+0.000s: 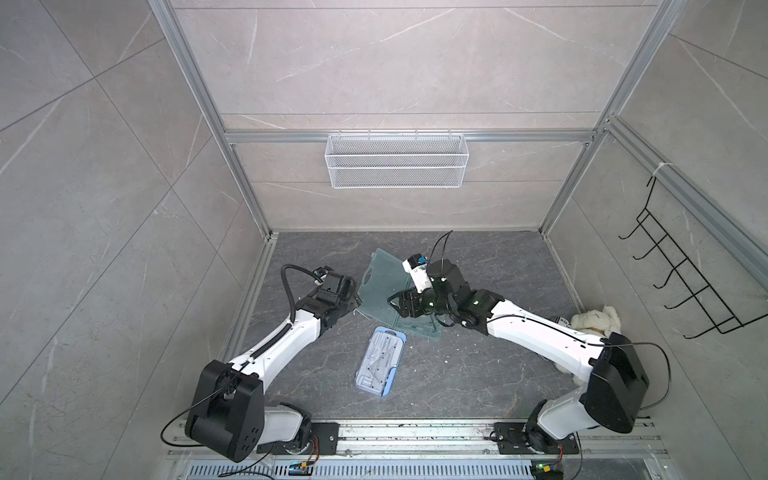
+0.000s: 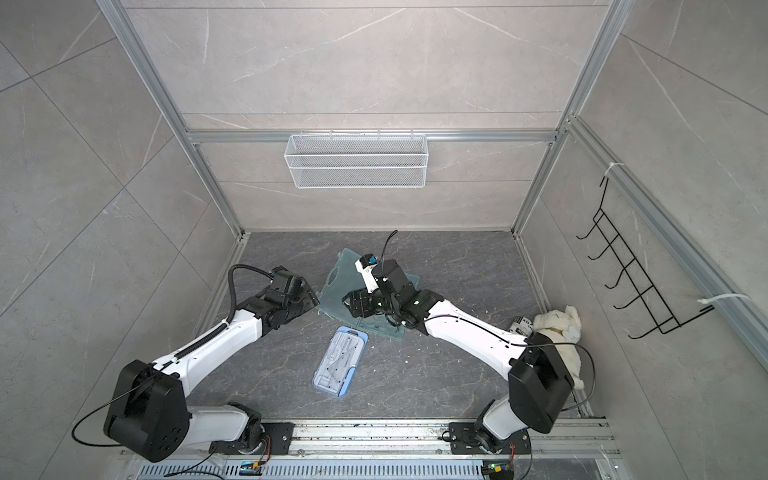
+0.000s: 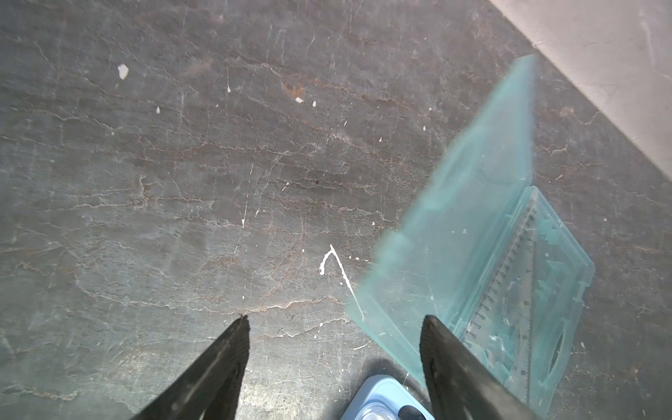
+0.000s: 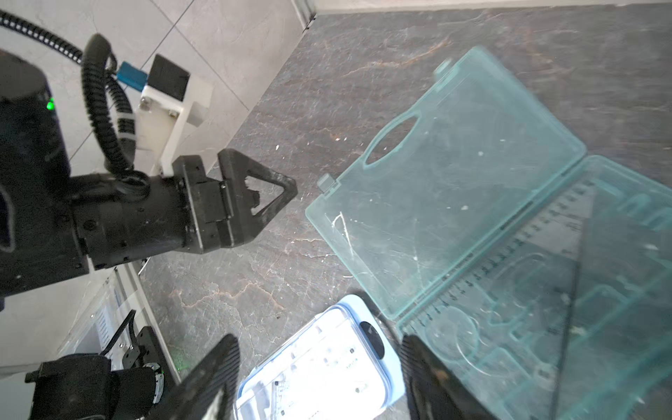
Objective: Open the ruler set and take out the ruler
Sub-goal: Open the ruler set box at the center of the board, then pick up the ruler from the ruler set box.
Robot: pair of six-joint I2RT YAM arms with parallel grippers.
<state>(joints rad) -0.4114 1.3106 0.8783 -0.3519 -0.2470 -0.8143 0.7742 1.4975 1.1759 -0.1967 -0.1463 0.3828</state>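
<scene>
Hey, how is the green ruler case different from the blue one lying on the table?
The green case lies open, a set square showing in its base; the blue case is shut. The green case is translucent teal all over; the blue case has a clear top with a pale blue rim. The green case is the broader, the blue case the narrower. Both are flat plastic cases.

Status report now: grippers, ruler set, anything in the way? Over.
Left gripper open, empty. Right gripper open, empty, over green ruler set. Lid up; ruler inside base. Blue case close beside it.
</scene>
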